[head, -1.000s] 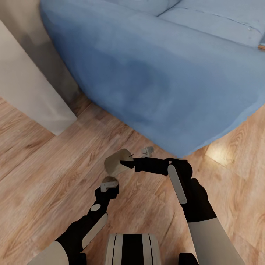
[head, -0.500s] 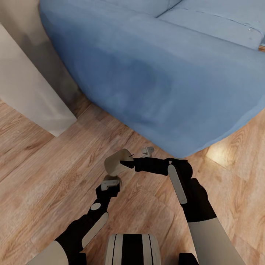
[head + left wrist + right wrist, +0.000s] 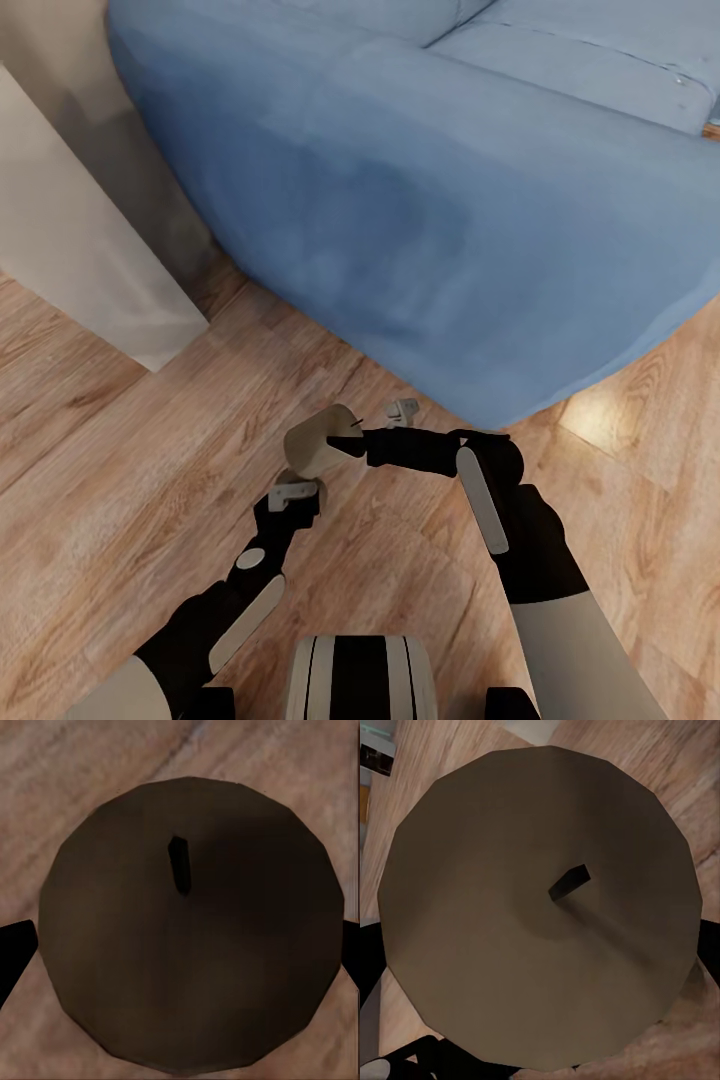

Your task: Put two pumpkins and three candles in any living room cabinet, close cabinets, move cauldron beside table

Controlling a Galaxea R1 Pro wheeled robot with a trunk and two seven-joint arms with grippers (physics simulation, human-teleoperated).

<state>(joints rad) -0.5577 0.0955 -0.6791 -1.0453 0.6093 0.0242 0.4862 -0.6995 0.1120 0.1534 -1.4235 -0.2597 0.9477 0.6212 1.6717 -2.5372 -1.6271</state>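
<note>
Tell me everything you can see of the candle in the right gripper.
The candle is a short, stubby tan-beige cylinder, matte like wax, with a thin dark wick at the centre of its flat top. The right gripper holds it tilted above the wooden floor, in front of the blue sofa. Dark fingers flank it.

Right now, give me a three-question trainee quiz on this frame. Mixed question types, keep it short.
1. True or false: the right gripper holds a stubby tan-beige cylindrical candle tilted on its side above the floor.
2. What large piece of furniture stands ahead of the robot? A) dark dining table B) blue fabric sofa C) carved fireplace
3. In the left wrist view, what sits between the left gripper's fingers?

Key
1. True; its wick end points toward the wrist camera.
2. B
3. A second tan-beige candle, seen top-on with its dark wick, over the light wooden plank floor.
</note>
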